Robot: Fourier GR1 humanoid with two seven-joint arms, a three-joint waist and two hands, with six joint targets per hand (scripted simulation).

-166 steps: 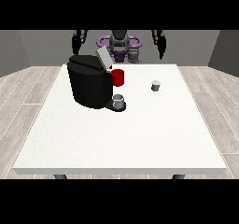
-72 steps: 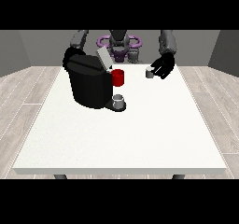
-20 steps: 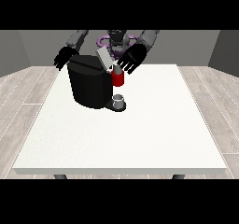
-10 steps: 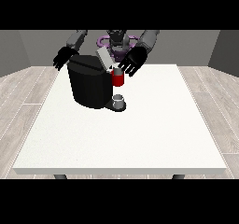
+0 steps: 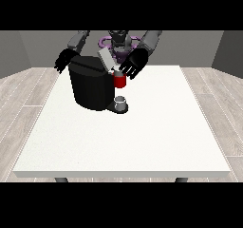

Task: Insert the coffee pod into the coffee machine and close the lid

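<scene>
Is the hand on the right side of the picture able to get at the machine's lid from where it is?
Probably yes: that hand hangs right beside the raised lid, with nothing between them.

Coffee machine (image 5: pixel 92 87) on table (image 5: pixel 142 137), rear left; cup (image 5: pixel 121 101) at its front.

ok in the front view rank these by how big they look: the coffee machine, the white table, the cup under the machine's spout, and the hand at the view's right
1. white table
2. coffee machine
3. hand at the view's right
4. cup, though it sits nearer the camera than the hand, so that gap is less sure.
</scene>
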